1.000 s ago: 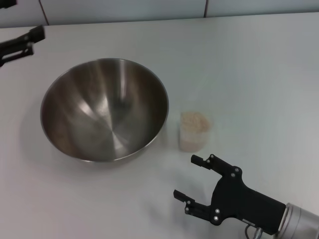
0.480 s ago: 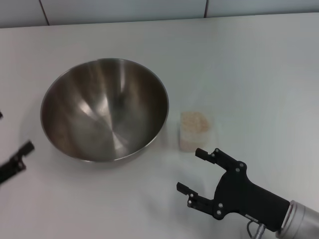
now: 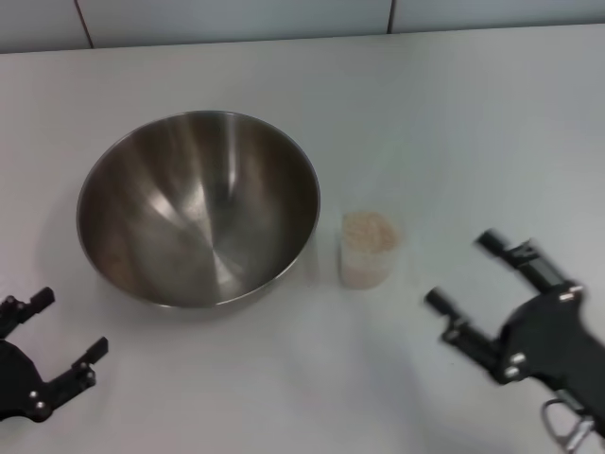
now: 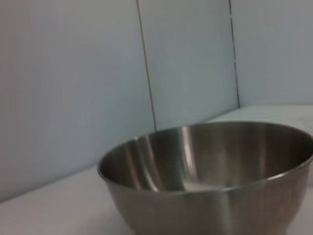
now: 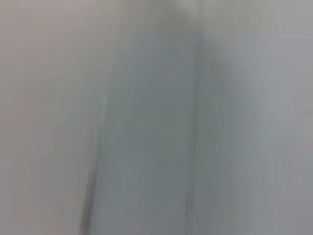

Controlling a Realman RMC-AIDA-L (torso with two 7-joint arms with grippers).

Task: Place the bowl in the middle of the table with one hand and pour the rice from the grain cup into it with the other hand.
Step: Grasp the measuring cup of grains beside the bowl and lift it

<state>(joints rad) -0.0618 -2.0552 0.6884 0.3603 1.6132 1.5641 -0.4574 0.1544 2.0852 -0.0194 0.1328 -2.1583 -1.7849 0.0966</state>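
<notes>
At the near left corner of the head view, the left gripper [image 3: 66, 324] is being held low over the white table [image 3: 454, 123], its two black pronged fingers spread apart with nothing between them. Just beyond and slightly to the right of that gripper, the stainless-steel mixing bowl [image 3: 198, 206] is being shown upright on the table, apart from the fingertips, its brushed inside catching streaks of light. In the left wrist view the same bowl [image 4: 210, 176] is being seen from the side, close ahead of the wrist, with its thin rim level and a pale panelled wall [image 4: 73, 83] rising behind it; none of that arm's own fingers are being shown there. To the right of the bowl, just beside its rim but not touching it, the clear grain cup [image 3: 367, 250] is being shown standing upright, filled to the top with off-white rice [image 3: 368, 230]. Further right, the right gripper [image 3: 463, 272] is being held near the cup, on the side away from the bowl, with its open end turned toward the cup and its fingers spread wide; the cup is lying ahead of the fingertips, outside the gap, and nothing is being gripped. The right wrist view is being filled only with a blurred grey-white surface, in which nothing can be made out.
</notes>
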